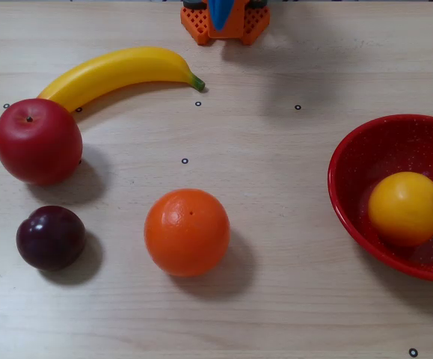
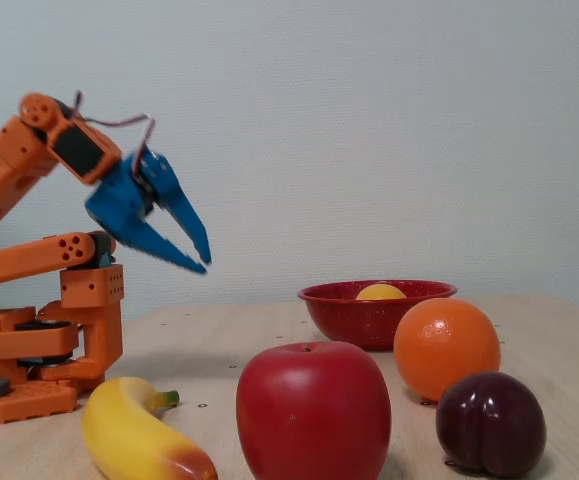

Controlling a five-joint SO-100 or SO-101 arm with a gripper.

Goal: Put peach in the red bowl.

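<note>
The peach [image 1: 405, 209] lies inside the red bowl [image 1: 341, 200] at the right edge of a fixed view looking down. In a fixed view from the side, only the peach's yellow top [image 2: 380, 292] shows over the bowl's rim [image 2: 369, 318]. My blue gripper [image 2: 205, 264] hangs in the air far left of the bowl, close to the arm's orange base [image 2: 39, 350]. Its fingertips meet and nothing is between them. From above, only a blue sliver of the gripper [image 1: 219, 10] shows at the top edge.
A banana [image 1: 119, 71], a red apple [image 1: 38, 140], a dark plum [image 1: 50, 237] and an orange [image 1: 187, 232] lie on the wooden table, left and middle. The side view has the apple [image 2: 313, 410], orange [image 2: 446, 347] and plum [image 2: 490, 423] in front of the bowl.
</note>
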